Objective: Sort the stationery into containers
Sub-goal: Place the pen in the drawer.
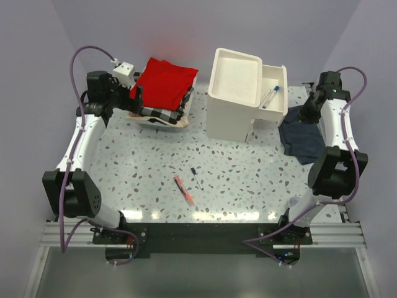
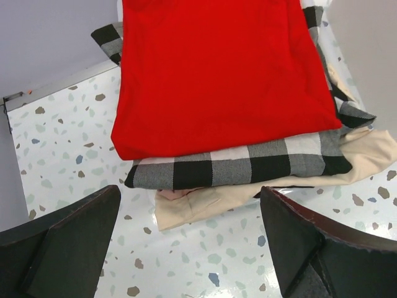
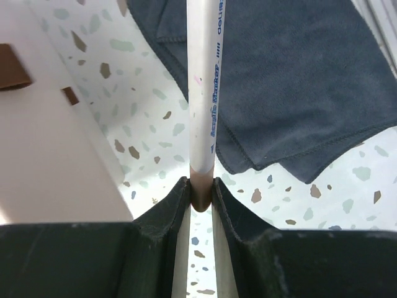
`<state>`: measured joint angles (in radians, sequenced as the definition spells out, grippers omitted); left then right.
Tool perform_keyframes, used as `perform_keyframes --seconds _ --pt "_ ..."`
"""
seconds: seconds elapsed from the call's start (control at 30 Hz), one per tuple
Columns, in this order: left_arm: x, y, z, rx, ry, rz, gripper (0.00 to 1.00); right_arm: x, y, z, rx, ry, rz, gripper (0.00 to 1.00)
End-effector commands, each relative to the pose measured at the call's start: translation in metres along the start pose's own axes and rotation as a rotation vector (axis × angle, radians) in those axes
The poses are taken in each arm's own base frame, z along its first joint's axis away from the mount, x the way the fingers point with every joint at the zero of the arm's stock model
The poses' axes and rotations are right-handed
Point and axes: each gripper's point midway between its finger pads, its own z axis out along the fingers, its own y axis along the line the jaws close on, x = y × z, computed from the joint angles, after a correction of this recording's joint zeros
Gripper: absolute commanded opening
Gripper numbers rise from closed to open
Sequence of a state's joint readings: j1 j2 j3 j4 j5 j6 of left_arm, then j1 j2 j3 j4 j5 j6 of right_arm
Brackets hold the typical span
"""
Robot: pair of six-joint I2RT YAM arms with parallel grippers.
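Stowing step, apparently: right tool [image 3: 200,186] pinching pen [image 3: 201,93] over dark cloth [image 3: 298,81], far right beside open drawer [image 1: 280,112]; next likely carry over drawer, release; left tool [image 2: 189,211] spread above cloths [image 2: 217,74].

Right wrist view: blue lettering runs lengthwise along the barrel of the white pen [image 3: 201,93], apparently reading "Acrylic Marker", followed by a row of short bars. A further blue fragment at the upper edge is illegible.
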<state>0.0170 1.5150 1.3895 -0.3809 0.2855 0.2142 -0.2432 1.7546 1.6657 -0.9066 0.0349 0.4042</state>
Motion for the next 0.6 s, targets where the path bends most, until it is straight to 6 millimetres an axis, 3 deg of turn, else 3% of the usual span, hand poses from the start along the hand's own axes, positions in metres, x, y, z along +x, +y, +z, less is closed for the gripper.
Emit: perform_keyframes --seconds 0.0,0.13,0.3,0.4,0.57 --pt "-0.044 -0.008 -0.019 0.021 -0.137 0.0 1.0 -0.017 0.009 -0.055 -0.071 -0.124 -0.039 0.0" --pt "-0.05 -0.011 -0.026 0.03 -0.161 0.0 1.0 -0.014 0.03 -0.083 -0.145 -0.186 -0.109 0.0" --pt "-0.054 -0.013 -0.037 0.025 -0.181 -0.001 1.0 -0.006 0.077 -0.104 -0.246 -0.241 -0.248 0.0" --pt "-0.056 -0.015 -0.042 0.026 -0.189 -0.004 1.0 -0.012 0.095 -0.104 -0.272 -0.256 -0.27 0.0" --pt "-0.054 -0.016 -0.052 0.012 -0.197 -0.001 1.0 -0.024 0.112 -0.081 -0.273 -0.244 -0.278 0.0"
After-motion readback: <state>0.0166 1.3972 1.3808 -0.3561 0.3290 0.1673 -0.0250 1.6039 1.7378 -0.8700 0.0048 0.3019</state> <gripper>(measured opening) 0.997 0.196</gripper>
